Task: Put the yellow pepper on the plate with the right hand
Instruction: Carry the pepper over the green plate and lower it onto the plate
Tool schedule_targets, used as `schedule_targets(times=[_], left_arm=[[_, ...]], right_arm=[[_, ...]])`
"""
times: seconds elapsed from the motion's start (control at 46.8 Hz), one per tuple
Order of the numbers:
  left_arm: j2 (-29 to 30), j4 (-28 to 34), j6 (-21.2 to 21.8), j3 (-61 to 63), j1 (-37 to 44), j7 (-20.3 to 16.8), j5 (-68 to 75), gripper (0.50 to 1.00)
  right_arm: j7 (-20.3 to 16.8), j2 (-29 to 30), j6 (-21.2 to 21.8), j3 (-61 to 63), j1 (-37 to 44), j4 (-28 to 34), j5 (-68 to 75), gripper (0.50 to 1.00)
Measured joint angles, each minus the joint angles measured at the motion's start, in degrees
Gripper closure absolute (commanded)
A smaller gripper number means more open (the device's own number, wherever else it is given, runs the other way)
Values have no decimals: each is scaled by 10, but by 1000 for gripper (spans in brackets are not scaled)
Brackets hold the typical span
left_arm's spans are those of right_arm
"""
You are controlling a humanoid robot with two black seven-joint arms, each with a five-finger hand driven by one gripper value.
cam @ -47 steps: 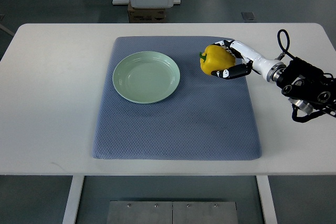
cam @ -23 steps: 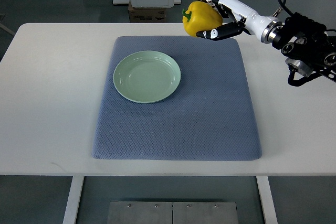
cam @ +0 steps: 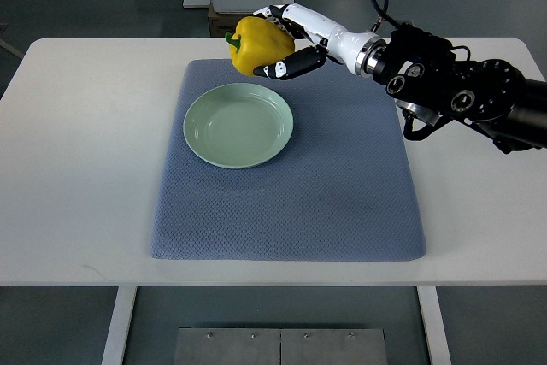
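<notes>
Top view: no brand, label or writing can be read on anything here.

The right hand [cam: 278, 40] comes in from the right edge on a black-and-white arm and is clamped on the pepper [cam: 254, 44] — white fingers [cam: 272, 13] wrap over its far side and a dark thumb presses along its near side. The pepper is yellow with a green stem pointing left. It is held in the air, over the far edge of the grey mat [cam: 342, 177], just beyond the far rim of the plate [cam: 238, 125] and apart from it. The plate is pale green, and it sits on the mat's far-left part, on the white table [cam: 77, 143].

Half a second ago the pepper was further right, off the mat's far edge near its middle; a second ago it was lower, over the mat's far-right part. Hand and pepper have travelled left toward the plate — the arm now reaches further across the table. Plate and mat have not shifted.
</notes>
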Motion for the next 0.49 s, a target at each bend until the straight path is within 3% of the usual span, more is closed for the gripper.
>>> schedule_targets(times=[0.128,0.342,0.492], left_arm=[[0,0,0,0,0,0,0,500],[0,0,0,0,0,0,0,500],[0,0,0,0,0,0,0,500]], right_arm=[[-3,45,17,-11,-6,-43,0,1000],[-9,47,29,-28,-29,-106,0,1000],[-13,48,31,-32,-47,-116,-3,1000]])
